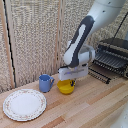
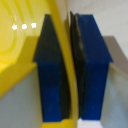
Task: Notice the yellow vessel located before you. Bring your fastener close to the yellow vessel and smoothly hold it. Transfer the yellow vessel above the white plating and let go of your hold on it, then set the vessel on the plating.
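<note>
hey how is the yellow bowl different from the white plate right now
The yellow bowl is small, deep-sided and plain bright yellow; the white plate is much wider, flat, with a faint reddish rim pattern. The gripper is shut on the bowl's rim, while the plate lies untouched. Both are round and empty, over the wooden table.

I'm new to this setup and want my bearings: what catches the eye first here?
The big white arm bends down over the wooden table, its gripper reaching into the yellow bowl. In the wrist view its dark-blue fingers are shut on the bowl's rim, one on each side of the wall. A blue mug stands beside the bowl, and the white plate lies toward the exterior view's left.
</note>
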Robot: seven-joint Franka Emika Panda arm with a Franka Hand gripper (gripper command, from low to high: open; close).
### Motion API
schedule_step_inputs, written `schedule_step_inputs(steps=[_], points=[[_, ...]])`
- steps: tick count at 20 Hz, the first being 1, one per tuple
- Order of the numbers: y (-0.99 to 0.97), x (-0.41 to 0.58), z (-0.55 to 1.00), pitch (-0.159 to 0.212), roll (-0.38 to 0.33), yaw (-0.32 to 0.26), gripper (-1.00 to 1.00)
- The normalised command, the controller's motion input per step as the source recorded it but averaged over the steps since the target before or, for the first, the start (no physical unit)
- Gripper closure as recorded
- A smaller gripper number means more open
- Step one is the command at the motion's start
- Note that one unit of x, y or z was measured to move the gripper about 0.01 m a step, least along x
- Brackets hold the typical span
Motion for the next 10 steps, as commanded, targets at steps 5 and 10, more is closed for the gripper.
schedule_step_inputs(steps=[5,10], points=[[-0.04,0.395,1.0,0.049,0.034,0.061,1.0],[0.31,0.333,0.83,0.097,0.029,0.04,1.0]])
